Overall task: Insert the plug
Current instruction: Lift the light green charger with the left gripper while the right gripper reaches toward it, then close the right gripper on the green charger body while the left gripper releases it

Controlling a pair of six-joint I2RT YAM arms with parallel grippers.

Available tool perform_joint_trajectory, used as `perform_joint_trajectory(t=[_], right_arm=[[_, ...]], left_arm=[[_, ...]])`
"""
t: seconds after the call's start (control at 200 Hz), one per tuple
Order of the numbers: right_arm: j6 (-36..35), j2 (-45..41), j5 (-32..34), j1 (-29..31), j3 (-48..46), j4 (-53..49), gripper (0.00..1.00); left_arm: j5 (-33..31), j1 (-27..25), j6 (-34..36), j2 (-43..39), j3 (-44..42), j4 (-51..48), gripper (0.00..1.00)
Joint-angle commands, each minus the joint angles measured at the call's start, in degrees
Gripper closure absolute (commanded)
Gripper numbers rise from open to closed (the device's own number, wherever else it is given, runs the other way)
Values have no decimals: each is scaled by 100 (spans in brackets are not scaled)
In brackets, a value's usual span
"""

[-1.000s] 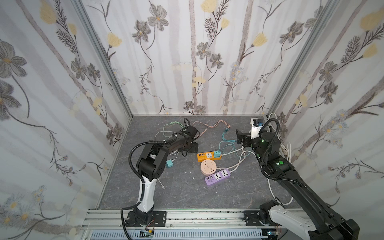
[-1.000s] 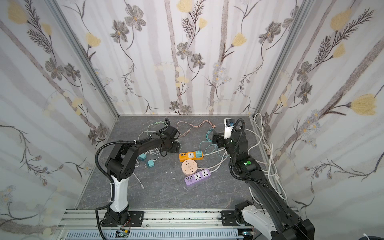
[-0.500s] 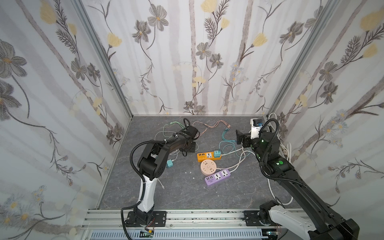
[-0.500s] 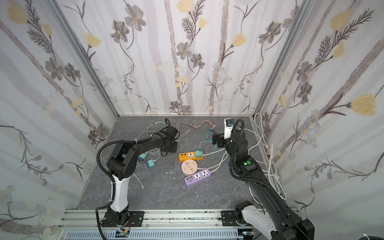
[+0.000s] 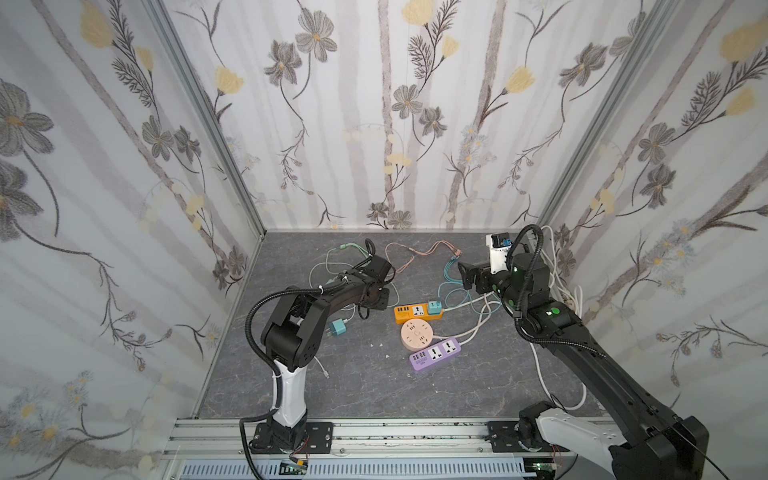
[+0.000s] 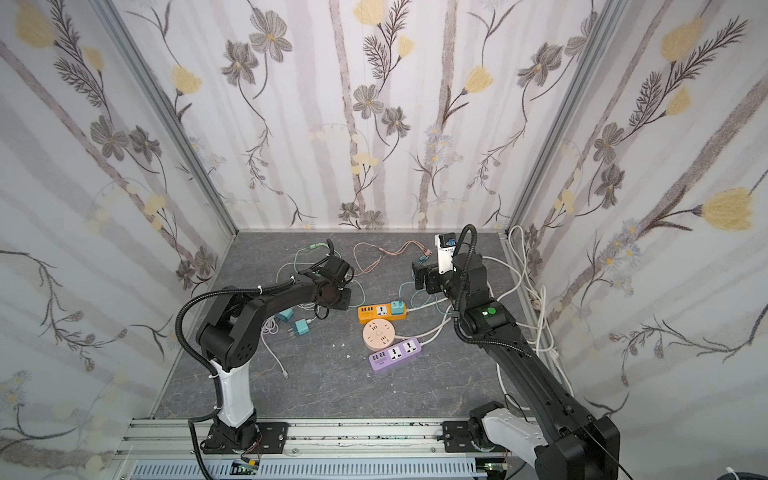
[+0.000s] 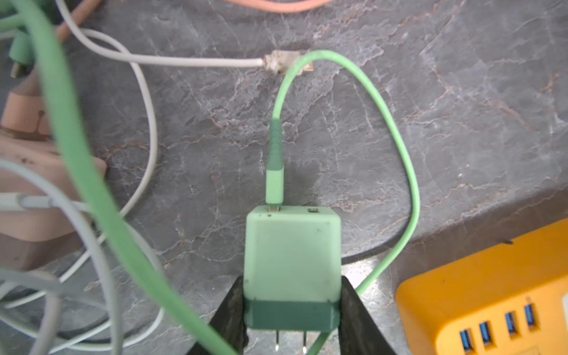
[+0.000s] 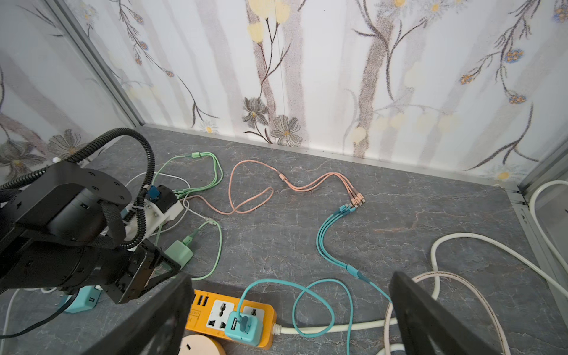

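The left gripper [image 7: 292,316] grasps the green plug [image 7: 292,255]. Its black fingers [image 7: 229,310] press against the two sides of the plug's dark green base. The plug's long axis runs straight out along the gripper's reach. Its two metal prongs [image 7: 277,341] point back toward the wrist, and its port face points away from the gripper. A green cable [image 7: 408,184] enters that far face, runs outward, loops round and comes back past one side of the plug. The plug sits low over the grey counter [image 7: 430,92], though contact with it cannot be told. It is just beside one end of the orange power strip [image 7: 491,301], the end with the blue USB ports.

In both top views this gripper [image 5: 376,301] reaches toward the middle of the counter, close to the orange strip's left end [image 5: 401,312].

The right gripper [image 8: 290,276] hangs above the counter with its jaws spread wide and nothing between them. Below it, a teal charger [image 8: 242,327] is seated in the orange strip. A round peach socket [image 5: 417,336] and a purple power strip [image 5: 435,353] lie nearer the rail.
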Motion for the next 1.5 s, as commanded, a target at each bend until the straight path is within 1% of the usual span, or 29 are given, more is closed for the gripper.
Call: perform_joint_trajectory(t=[0.0, 0.095, 0.17, 0.35, 0.52, 0.625, 0.705, 0.824, 0.869, 0.929, 0.974, 1.014, 1.094, 1.269, 1.399, 1.494], right_arm=[[83, 73, -311, 11, 71, -17, 1], [56, 197, -759, 5, 193, -219, 1], [169, 342, -1110, 21, 287, -358, 2], [683, 756, -1767, 128, 653, -876, 5], [951, 1149, -2582, 357, 1107, -1225, 11], [1201, 1360, -2661, 549, 1333, -1324, 14], [1279, 1478, -2774, 667, 1477, -1376, 15], [1231, 1755, -3176, 766, 1792, -1682, 17], [1130, 1878, -3171, 809, 1929, -1912, 17], [1074, 2014, -2986, 852, 2095, -2190, 17], [1070, 2245, -2979, 852, 2212, -2339, 19], [1075, 2369, -3140, 848, 2335, -2452, 23], [1212, 2620, -3457, 848, 2553, -2569, 31], [1320, 3083, -3516, 842, 2908, -2827, 43], [1313, 3335, -3608, 840, 3151, -3000, 43], [1293, 3413, -3640, 848, 3213, -3021, 43]], left_arm=[[-74, -6, 138, -165, -67, 202, 72], [-90, -37, 316, -449, -298, 482, 88], [-71, -94, 550, -733, -545, 755, 100], [224, -227, 1218, -1512, -1102, 1343, 100], [797, -283, 1785, -2141, -1498, 1852, 100], [1098, -298, 2145, -2452, -1769, 2322, 100], [1201, -364, 2608, -2642, -1950, 2634, 100], [1207, -413, 3185, -2744, -1917, 2619, 100], [1196, -432, 3392, -2760, -1903, 2612, 100], [1174, -473, 3643, -2795, -1940, 2712, 100], [1121, -499, 3777, -2822, -2025, 2906, 100], [1133, -508, 3900, -2869, -2134, 3134, 100], [1173, -541, 4021, -2965, -2389, 3677, 100], [1301, -615, 4171, -3150, -2714, 4273, 100], [1450, -668, 4358, -3290, -2930, 4559, 100], [1502, -676, 4349, -3376, -3022, 4656, 100]])
